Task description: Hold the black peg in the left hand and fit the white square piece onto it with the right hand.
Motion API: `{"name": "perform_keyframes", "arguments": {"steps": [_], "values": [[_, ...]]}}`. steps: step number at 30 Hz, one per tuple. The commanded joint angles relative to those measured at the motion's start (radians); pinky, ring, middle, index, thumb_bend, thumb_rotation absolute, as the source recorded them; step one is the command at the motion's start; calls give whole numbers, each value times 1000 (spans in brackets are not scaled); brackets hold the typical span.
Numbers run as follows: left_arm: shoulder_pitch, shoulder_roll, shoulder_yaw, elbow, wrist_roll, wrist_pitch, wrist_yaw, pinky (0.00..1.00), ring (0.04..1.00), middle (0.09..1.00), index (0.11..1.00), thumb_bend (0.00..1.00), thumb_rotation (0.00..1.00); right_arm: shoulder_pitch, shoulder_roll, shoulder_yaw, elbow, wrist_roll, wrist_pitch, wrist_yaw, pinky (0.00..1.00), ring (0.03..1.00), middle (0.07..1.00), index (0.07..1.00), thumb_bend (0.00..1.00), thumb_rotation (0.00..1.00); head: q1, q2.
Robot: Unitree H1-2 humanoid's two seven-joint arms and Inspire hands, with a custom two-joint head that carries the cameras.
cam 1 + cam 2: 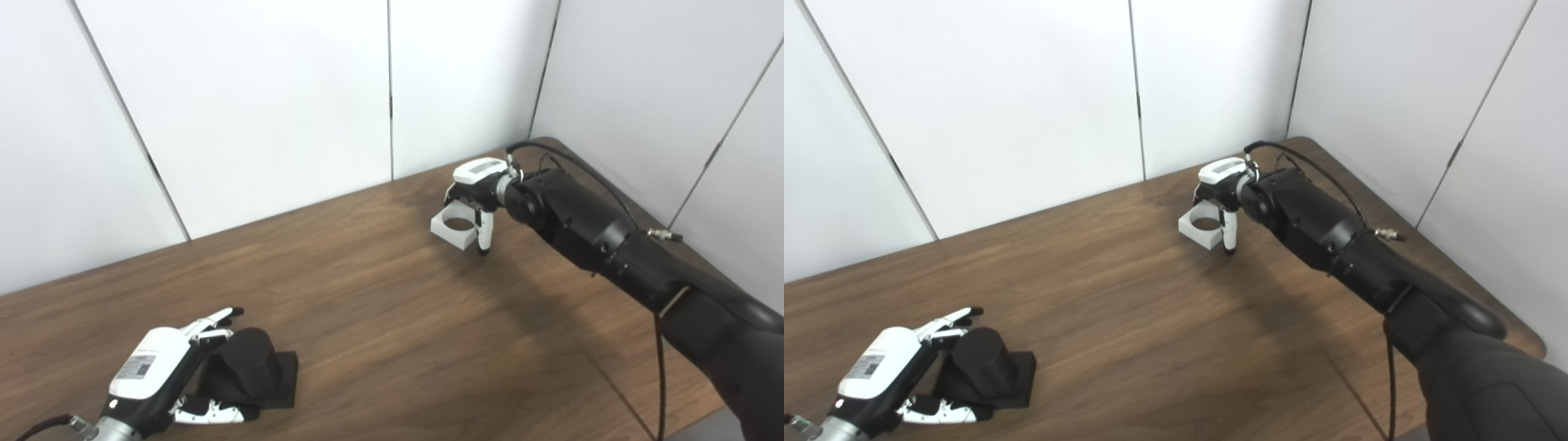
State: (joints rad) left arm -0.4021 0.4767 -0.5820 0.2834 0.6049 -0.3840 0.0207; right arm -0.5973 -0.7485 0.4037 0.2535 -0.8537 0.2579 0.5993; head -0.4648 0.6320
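Left robot hand (pixel 160 373), white-backed with black palm: fingers on the far side of the black cylindrical peg on its square black base (pixel 254 372), thumb lying along the near edge of the base. Fingers are spread, not closed tight; whether they actually grip the peg I cannot tell from either view. Peg stands upright, base flat on the dark brown wood-grain counter (pixel 380 318), at the near left of the surface.

Right robot hand (pixel 474 202), same white and black build: part open around the white square piece with a round hole through it (pixel 454 228). One white finger (pixel 484 233) runs down the near right corner of the piece; other fingers are at its far edge. Piece is tilted, hole facing up toward the cameras; whether it touches the counter or sits just above it is unclear.

Peg and white piece well apart, the piece at far centre-right near the back wall, peg at near left.

Right black forearm (pixel 612 245) reaches in from the lower right, a black cable (pixel 582 165) looping above it. White wall panels (pixel 275 110) enclose the counter behind and to the right.
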Motion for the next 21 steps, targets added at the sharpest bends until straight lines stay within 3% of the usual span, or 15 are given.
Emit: {"name": "perform_keyframes", "arguments": {"steps": [1,8,21], "values": [[83,13,-65,27,20,0,-161,668,827,899,491,524,59,-72,-52,-13,-23,-22,-20,11,695,829,881,792,710,0,0,1],[85,12,-65,32,21,-1,-159,681,836,901,491,524,59,-68,-50,-16,-19,-18,-28,15,738,840,883,789,732,0,2,5],[87,12,-64,20,18,9,-169,684,839,905,491,524,59,-45,-22,-33,7,-3,-52,-34,697,819,862,745,786,22,5,10]]}}
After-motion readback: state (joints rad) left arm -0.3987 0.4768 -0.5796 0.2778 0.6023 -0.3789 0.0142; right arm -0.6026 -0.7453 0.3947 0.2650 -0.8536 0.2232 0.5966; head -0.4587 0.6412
